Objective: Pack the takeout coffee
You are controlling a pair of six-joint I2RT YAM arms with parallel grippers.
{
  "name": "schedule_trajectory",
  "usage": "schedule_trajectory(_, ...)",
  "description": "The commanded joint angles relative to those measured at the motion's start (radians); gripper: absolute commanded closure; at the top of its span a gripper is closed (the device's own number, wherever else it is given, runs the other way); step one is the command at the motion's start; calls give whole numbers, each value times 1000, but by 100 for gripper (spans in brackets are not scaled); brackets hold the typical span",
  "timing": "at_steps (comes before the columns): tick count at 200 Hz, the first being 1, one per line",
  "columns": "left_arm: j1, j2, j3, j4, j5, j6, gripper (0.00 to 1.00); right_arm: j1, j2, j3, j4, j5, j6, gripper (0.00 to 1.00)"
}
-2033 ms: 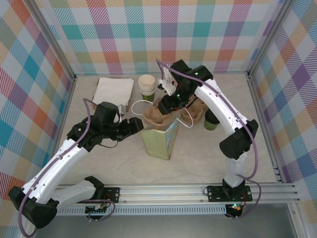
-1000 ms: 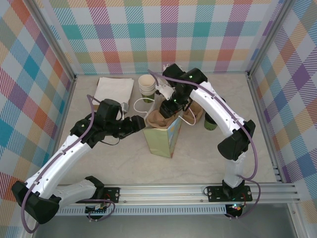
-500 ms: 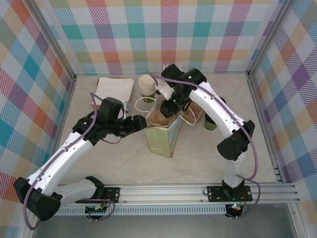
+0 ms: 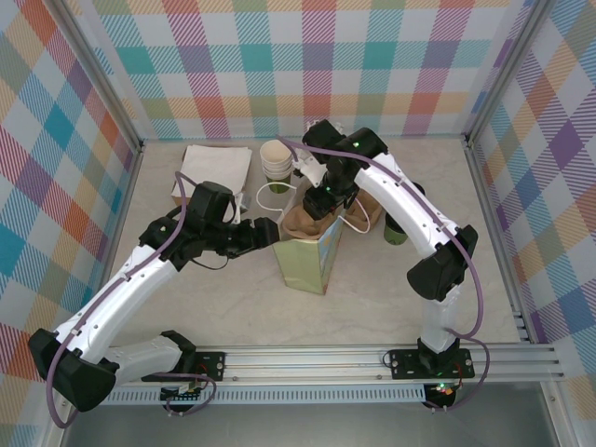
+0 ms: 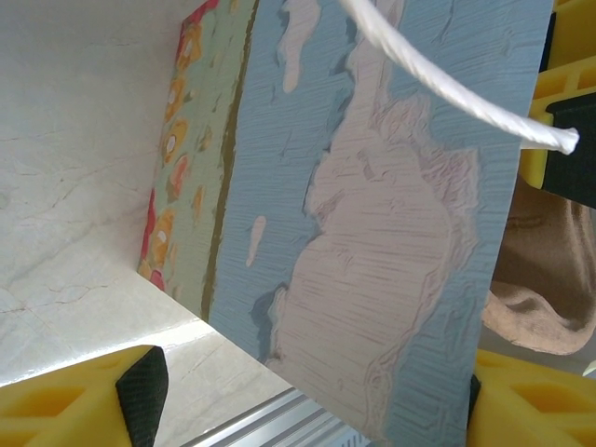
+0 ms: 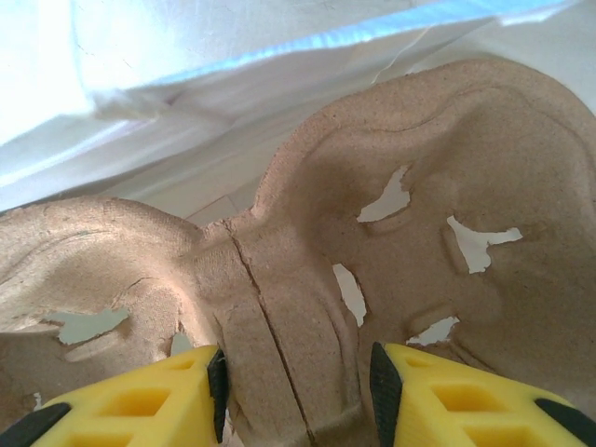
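One paper bag (image 4: 305, 261) stands mid-frame, with one pulp cup carrier (image 4: 307, 221) in its mouth. Right gripper (image 4: 325, 198): jaws pinched on the carrier's centre ridge. Left gripper (image 4: 267, 233): jaws wide apart at the bag's left face, contact unclear. Two takeout coffees sit on the table, right of the bag and outside it. Upper left: one stack of lidless cups (image 4: 277, 158), one napkin pile (image 4: 215, 169).

Takeout coffees (image 4: 397, 233) partly hidden behind right arm (image 4: 414, 209); carrier (image 6: 307, 233) edges cropped.
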Motion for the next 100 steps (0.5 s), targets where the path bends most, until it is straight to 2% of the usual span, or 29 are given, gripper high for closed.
schedule_trajectory(1,6,3,29,-55,-5,15,25,3,13,5,1,35,-24,54)
schedule_trajectory(100,6,32,67,-40,-74,-22,25,44,-8,-112,66,84,-90,55)
